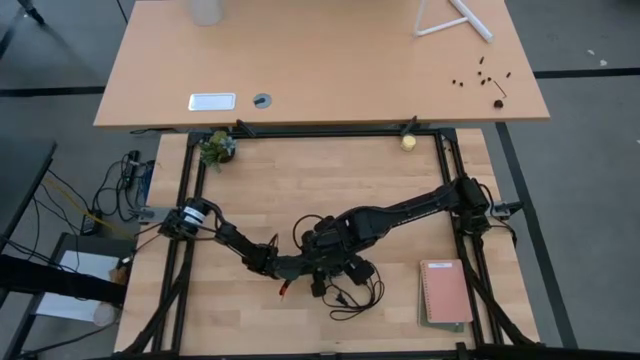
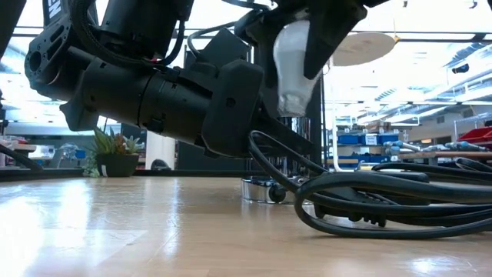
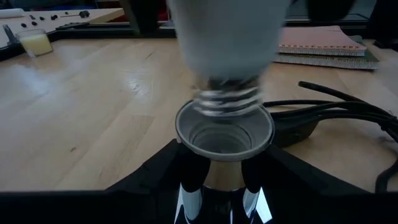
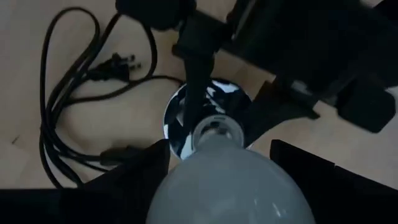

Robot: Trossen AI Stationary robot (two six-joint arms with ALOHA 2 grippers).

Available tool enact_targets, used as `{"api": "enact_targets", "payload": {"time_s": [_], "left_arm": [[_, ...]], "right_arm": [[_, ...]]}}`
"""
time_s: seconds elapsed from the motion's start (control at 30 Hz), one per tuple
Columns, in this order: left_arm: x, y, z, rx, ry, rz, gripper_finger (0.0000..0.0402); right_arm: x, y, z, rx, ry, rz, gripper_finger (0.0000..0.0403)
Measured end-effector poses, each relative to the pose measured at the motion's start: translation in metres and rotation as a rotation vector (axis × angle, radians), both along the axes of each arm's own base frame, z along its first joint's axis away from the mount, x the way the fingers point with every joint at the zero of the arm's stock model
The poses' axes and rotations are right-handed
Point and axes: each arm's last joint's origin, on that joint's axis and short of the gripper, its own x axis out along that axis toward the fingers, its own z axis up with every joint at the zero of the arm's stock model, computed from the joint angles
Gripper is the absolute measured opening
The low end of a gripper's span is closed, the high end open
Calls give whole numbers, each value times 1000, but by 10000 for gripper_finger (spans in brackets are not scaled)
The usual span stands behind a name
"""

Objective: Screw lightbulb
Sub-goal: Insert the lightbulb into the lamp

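White lightbulb (image 3: 227,37) hangs base-down directly over the round silver socket (image 3: 224,134), its threaded base just above the socket mouth and not yet seated, near the middle of the wooden table (image 1: 300,190).

Right gripper (image 4: 221,165): fingers sit on either side of the bulb glass; I cannot tell whether they are clamped or loosening.

Left gripper (image 3: 221,186): fingers pressed against the socket body from both sides, holding it mouth-up.

Step in hand, my reading: start the thread. Keep the bulb axis square to the socket mouth, lower until the thread touches, turn gently, and keep the socket braced. A tilted start would likely cross-thread.

Count: 1 lightbulb, 1 socket, 1 black cord (image 2: 384,204) coiled beside it, 2 grippers, 2 notebooks (image 1: 445,292) stacked well apart.
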Motion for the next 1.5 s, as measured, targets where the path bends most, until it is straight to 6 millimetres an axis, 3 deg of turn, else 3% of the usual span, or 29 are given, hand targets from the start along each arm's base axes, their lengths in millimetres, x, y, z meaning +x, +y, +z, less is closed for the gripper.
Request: {"api": "enact_targets", "payload": {"time_s": [0.2, 0.47, 0.97, 1.5], "left_arm": [[0, 0, 0, -6, -2, 3, 191], [-1, -4, 1, 22, -9, -11, 191], [-1, -4, 1, 7, -13, -11, 191], [-1, -4, 1, -27, -22, 8, 191]], "right_arm": [[1, 1, -14, 53, 6, 16, 273], [5, -3, -15, 74, -18, -2, 274], [10, -6, -29, 120, -12, -147, 270], [12, -15, -31, 158, 17, -580, 266]]}}
